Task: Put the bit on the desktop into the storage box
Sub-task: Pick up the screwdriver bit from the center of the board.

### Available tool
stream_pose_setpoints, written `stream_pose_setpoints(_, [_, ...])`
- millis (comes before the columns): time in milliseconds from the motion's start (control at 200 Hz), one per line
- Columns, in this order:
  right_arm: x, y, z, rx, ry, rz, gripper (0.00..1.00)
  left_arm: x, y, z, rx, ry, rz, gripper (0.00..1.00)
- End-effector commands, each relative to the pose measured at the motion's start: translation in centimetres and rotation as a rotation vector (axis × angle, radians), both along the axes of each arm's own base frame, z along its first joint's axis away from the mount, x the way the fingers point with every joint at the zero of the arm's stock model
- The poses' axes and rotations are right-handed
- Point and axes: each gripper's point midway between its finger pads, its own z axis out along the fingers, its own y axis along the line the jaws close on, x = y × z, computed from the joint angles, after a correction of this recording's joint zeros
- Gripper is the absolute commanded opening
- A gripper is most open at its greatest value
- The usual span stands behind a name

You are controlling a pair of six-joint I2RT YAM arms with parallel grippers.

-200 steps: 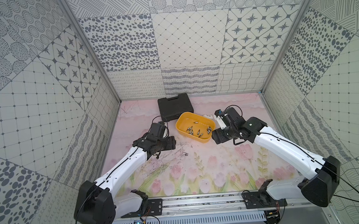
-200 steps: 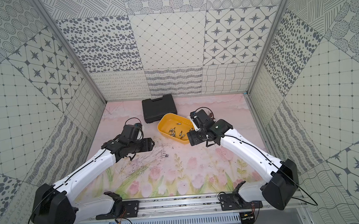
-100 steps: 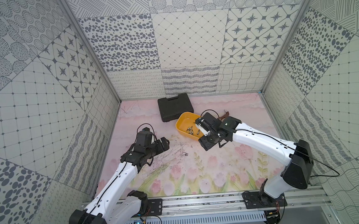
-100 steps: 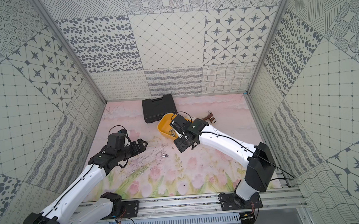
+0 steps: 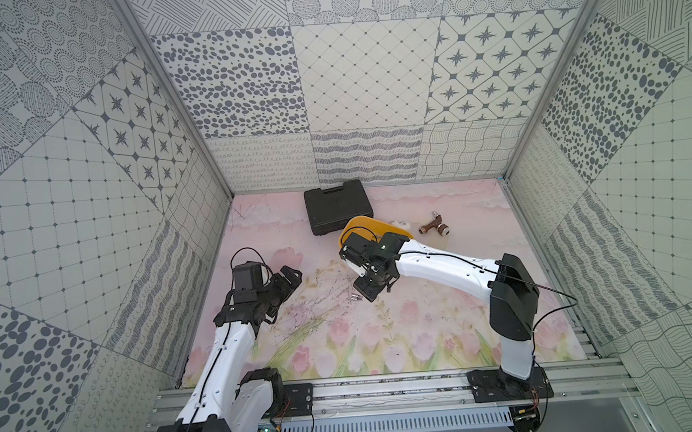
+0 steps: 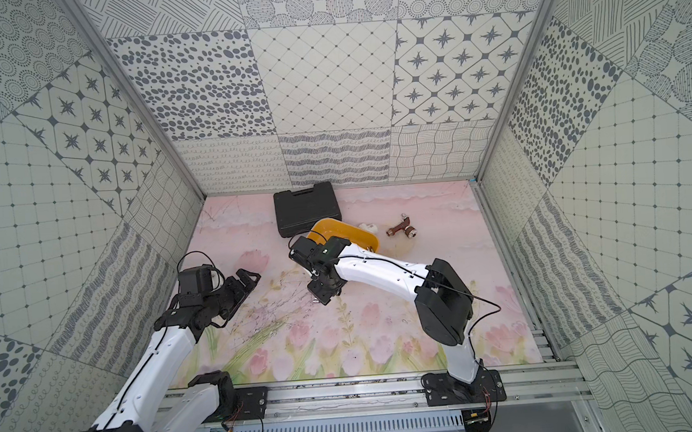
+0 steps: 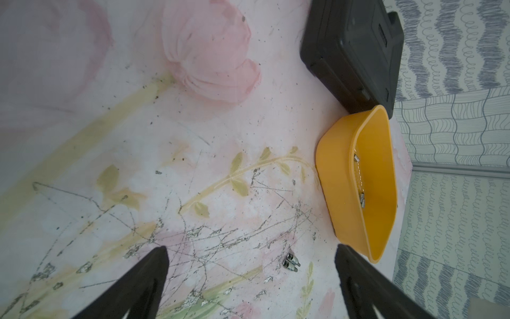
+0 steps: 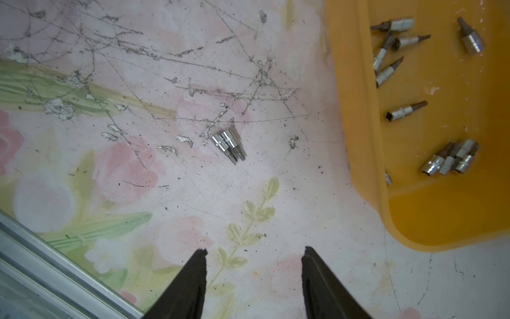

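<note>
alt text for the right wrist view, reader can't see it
Two small silver bits lie side by side, touching, on the scratched floral desktop, beside the yellow storage box, which holds several more bits. The right gripper is short of the pair, jaws apart and empty.

No text, label, brand, number or sign can be read in any view. The black case [image 7: 350,49], the storage box [image 7: 332,179] and the bits [image 8: 229,146] on the surface show no legible marking; the moulded detail on the case is too blurred to read.
</note>
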Motion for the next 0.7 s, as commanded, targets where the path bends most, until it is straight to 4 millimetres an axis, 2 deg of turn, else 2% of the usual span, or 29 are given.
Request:
stream_pose_setpoints(0, [-0.4, 1.7, -0.3, 0.006, 0.018, 0.052, 0.55, 0.2, -0.3, 0.4, -0.088, -0.025, 0.002, 0.99])
stream_pose_setpoints(305, [-0.9, 3.9, -2.7, -0.031, 0.058, 0.107, 0.48, 0.2, -0.1, 0.0, -0.077, -0.016, 0.003, 0.99])
stream_pose_setpoints(490, [-0.8, 4.2, -3.9, -0.056, 0.069, 0.115, 0.44, 0.3, -0.1, -0.2, -0.077, -0.011, 0.001, 0.99])
stream_pose_setpoints(695, [-0.5, 4.1, -4.6, -0.081, 0.065, 0.122, 0.43, 0.3, 0.0, -0.3, -0.073, -0.008, 0.006, 0.99])
